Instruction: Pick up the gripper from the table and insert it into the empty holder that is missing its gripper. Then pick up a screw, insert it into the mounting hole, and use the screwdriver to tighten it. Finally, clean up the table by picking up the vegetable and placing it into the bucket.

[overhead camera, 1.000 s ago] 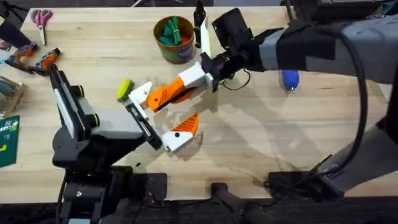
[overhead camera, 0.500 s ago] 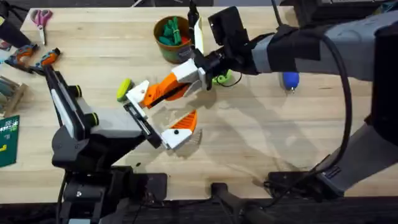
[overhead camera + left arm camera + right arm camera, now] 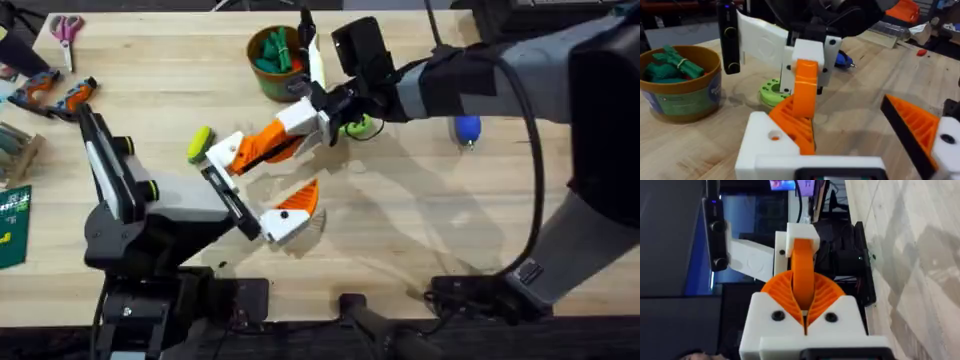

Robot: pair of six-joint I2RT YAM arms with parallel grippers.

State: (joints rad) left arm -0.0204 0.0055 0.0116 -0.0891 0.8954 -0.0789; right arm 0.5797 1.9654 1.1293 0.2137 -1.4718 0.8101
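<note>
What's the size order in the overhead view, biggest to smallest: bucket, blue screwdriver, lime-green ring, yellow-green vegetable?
1. bucket, clearly the largest.
2. screwdriver.
3. vegetable: looks about the same as the screwdriver, so I won't rank these two firmly.
4. lime-green ring: smallest as seen, but partly hidden behind the right arm, so unsure.

The table (image 3: 420, 230) is made of pale, light-grained wood. The bucket (image 3: 280, 62) is coloured dark green on its sides, with an orange-brown rim and teal-green pieces (image 3: 276, 50) inside. White mounts and orange ribbed pads are seen on the left gripper (image 3: 268, 185); the right gripper (image 3: 265, 148) is likewise white with orange pads. A lime-green ring (image 3: 356, 126) is seen beside it. The vegetable (image 3: 200, 142) is yellow with a green end. The screwdriver (image 3: 466, 128) is blue. Pink-handled scissors (image 3: 67, 30) are seen at the far left.
</note>
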